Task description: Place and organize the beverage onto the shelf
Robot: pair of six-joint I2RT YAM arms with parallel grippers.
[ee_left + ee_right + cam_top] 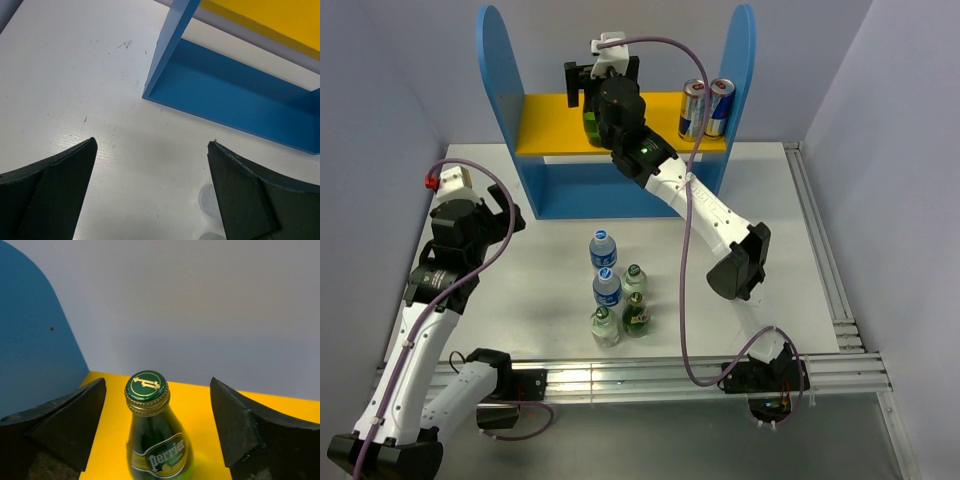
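Note:
The shelf (500,70) stands at the back of the table, with a yellow upper board (545,125). A green Perrier bottle (152,445) stands upright on the left part of that board (210,400). My right gripper (157,383) is open, with a finger on each side of the bottle's neck and gaps on both sides. In the top view the right gripper (595,100) is over this bottle (591,127). My left gripper (151,142) is open and empty over bare table, near the shelf's lower left corner (165,55). It also shows in the top view (505,213).
Two cans (705,108) stand at the right end of the yellow board. Several bottles (618,290), both water and green glass, stand grouped in the middle of the table. The shelf's blue base (230,95) holds nothing. Metal rails (840,300) line the table's right and near edges.

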